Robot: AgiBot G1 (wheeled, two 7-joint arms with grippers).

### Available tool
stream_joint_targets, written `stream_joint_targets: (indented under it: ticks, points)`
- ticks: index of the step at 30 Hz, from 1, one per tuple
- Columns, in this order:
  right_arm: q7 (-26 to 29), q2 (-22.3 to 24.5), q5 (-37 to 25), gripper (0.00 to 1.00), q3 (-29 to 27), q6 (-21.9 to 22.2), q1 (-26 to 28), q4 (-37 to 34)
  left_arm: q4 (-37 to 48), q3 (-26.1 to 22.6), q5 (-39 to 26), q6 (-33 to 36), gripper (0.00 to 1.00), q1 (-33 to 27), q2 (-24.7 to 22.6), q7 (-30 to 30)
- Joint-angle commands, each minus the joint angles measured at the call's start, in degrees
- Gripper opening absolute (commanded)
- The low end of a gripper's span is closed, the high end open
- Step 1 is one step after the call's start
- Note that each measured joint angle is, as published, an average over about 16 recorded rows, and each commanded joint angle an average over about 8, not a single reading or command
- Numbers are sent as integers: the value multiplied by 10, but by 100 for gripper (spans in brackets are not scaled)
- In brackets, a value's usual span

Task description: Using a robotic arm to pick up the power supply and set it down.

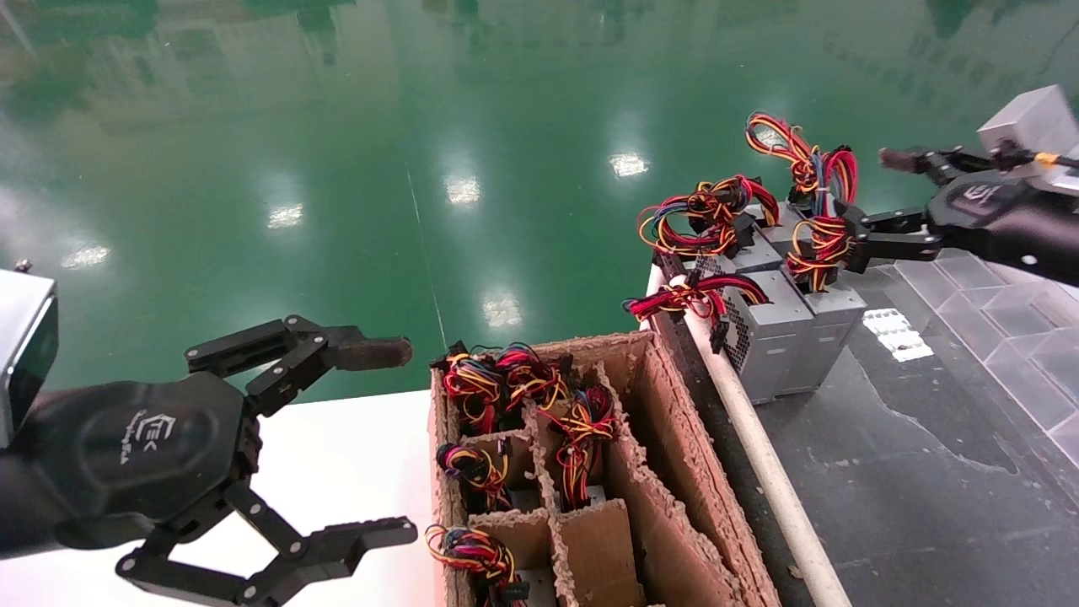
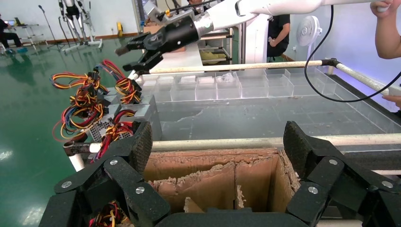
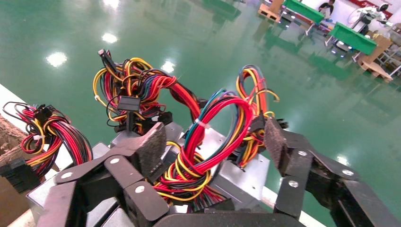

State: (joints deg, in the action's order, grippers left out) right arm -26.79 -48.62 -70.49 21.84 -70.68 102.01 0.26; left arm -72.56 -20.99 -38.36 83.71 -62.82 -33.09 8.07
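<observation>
The power supply (image 1: pixel 828 308) is a grey box at the far corner of the dark table, in a close cluster with similar boxes. Its red-and-blue wire loops (image 1: pixel 830 179) rise above a yellow-orange coil. My right gripper (image 1: pixel 872 196) is open beside those loops. In the right wrist view the loops (image 3: pixel 222 118) and the grey box (image 3: pixel 239 175) lie between the spread fingers (image 3: pixel 151 146), neither pad pressing on them. My left gripper (image 1: pixel 388 443) hangs open over the white table, facing the cardboard box (image 2: pixel 213 175) with nothing between its fingers.
The cardboard box (image 1: pixel 666 472) has torn dividers and holds several wired supplies. A white rail (image 1: pixel 759 455) edges the dark table (image 1: pixel 910 472). Clear plastic trays (image 2: pixel 227 87) line its far side. A person's hand (image 2: pixel 390 23) and a black cable show at the right.
</observation>
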Motion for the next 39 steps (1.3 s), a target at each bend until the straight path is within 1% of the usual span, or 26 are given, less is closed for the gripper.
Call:
stream_joint_targets:
  ticks: [1,7,13,16,19,39]
  points:
    - [2,6,-1,100,0,-5,3,0,0,0,0,0,100,0,0,0]
    - [9,31,25,100,-17,-37,7,-5,0,0,0,0,100,0,0,0]
    - [45,48,55,100,-38,-72,11,-18,0,0,0,0,100,0,0,0]
    - [65,53,68,100,-44,-81,4,-8,0,0,0,0,100,0,0,0]
    - [83,58,80,100,-47,-87,-11,19,0,0,0,0,100,0,0,0]
    - [187,85,153,100,-51,-109,-151,272,0,0,0,0,100,0,0,0]
